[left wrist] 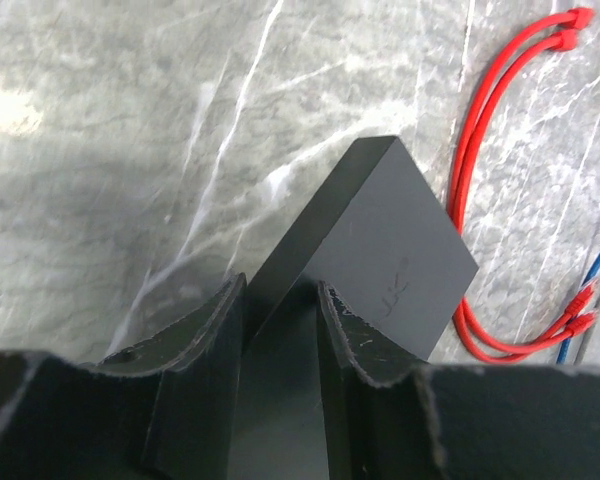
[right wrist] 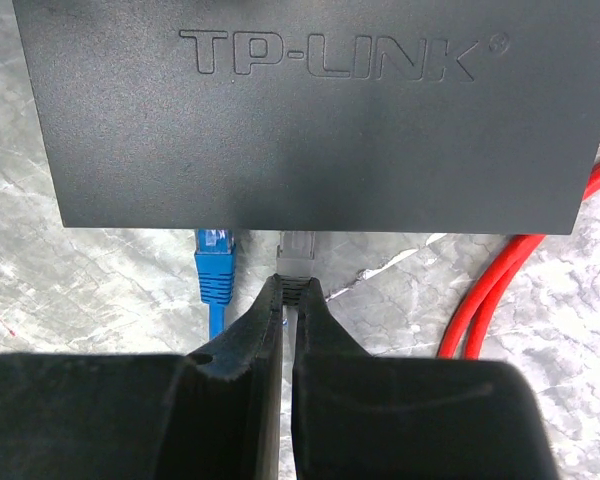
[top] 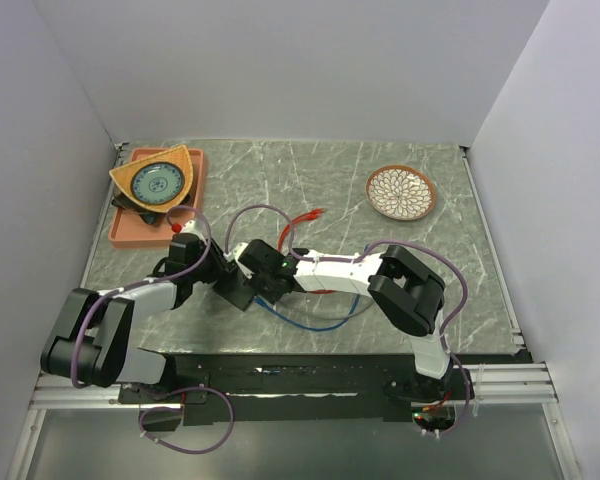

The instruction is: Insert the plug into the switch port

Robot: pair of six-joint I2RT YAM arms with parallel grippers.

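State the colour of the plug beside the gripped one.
That plug is blue, clearest in the right wrist view.

In the right wrist view we see the switch run off the top edge. Its overhanging top hides the ports, so no socket shows. The tip of the plug vanishes under that edge, and we cannot tell how deep it sits. The blue plug beside it is hidden likewise. The right gripper covers the cable behind the plug. A red cable leaves by the right edge. In the left wrist view the left gripper covers the switch's near end, and the bottom edge cuts the gripper off. From above, both wrists cover the switch and plugs only in part, and a dark thing under the plate in the tray is too hidden for us to name.
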